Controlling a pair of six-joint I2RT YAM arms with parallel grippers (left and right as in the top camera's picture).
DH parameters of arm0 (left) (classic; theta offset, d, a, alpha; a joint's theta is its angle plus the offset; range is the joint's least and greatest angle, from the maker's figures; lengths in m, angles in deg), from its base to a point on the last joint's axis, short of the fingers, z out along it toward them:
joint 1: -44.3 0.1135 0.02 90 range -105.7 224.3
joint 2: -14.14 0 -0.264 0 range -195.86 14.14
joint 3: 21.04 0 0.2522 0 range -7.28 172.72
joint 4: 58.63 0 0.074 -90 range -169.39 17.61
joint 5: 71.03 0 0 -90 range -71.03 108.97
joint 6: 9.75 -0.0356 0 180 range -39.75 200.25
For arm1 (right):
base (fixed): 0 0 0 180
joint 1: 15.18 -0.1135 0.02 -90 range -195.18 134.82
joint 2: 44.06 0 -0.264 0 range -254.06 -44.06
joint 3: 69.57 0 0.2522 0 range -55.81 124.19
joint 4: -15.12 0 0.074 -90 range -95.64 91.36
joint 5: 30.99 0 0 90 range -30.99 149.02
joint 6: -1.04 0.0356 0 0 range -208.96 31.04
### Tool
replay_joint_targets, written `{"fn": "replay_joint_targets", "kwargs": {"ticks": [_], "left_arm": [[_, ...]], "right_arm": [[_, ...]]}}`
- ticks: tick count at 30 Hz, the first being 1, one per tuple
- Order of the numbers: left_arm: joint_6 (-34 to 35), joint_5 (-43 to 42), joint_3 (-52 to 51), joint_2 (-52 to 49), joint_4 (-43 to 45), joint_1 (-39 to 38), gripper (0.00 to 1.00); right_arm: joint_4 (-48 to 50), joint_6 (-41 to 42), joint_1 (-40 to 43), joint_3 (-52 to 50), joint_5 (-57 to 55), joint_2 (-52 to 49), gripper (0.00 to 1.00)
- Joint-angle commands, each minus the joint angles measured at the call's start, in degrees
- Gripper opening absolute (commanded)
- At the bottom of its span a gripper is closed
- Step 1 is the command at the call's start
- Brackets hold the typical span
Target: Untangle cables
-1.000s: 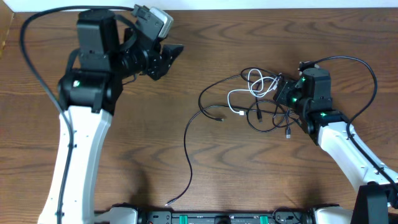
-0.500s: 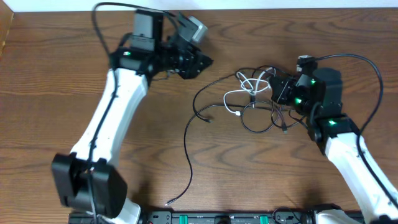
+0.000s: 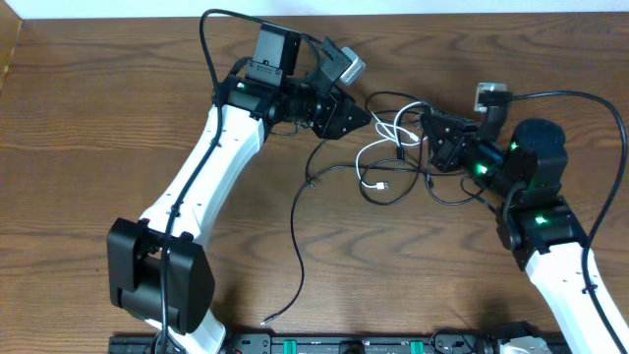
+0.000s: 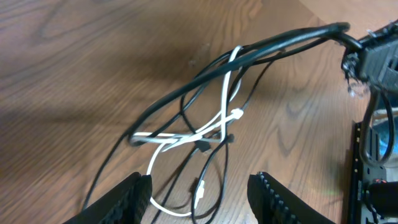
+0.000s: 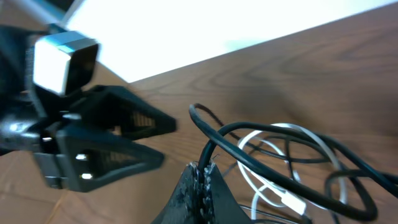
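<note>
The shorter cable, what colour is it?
The shorter cable is white; left wrist view shows it best.

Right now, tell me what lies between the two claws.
The knot of white cable and black cable fills the gap between left claw and right claw; the overhead view shows it.

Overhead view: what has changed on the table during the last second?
The left tool, open, swung right to the tangle. The right tool stayed shut on the black cable, shifting the tangle slightly. The white cable remains entangled; the black tail's end kept its place.
</note>
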Motion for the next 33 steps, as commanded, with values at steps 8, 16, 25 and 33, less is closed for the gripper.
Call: {"fn": "replay_joint_targets", "kwargs": {"ticks": [8, 16, 25, 33], "left_arm": [[-1.9, -0.7, 0.5, -0.2, 2.1, -0.5, 0.54], [-1.9, -0.7, 0.5, -0.2, 3.0, -0.5, 0.55], [-1.8, -0.7, 0.5, -0.2, 2.3, -0.5, 0.54], [-1.2, -0.7, -3.2, -0.2, 1.7, -3.2, 0.54]], "right_arm": [[5.3, 4.1, -4.4, 0.0, 4.7, 1.9, 0.01], [5.4, 5.2, -4.5, 0.0, 6.2, 5.6, 0.01], [5.7, 5.1, -4.7, 0.0, 4.9, 9.2, 0.01], [6.0, 5.2, -4.7, 0.0, 3.8, 9.2, 0.01]]}}
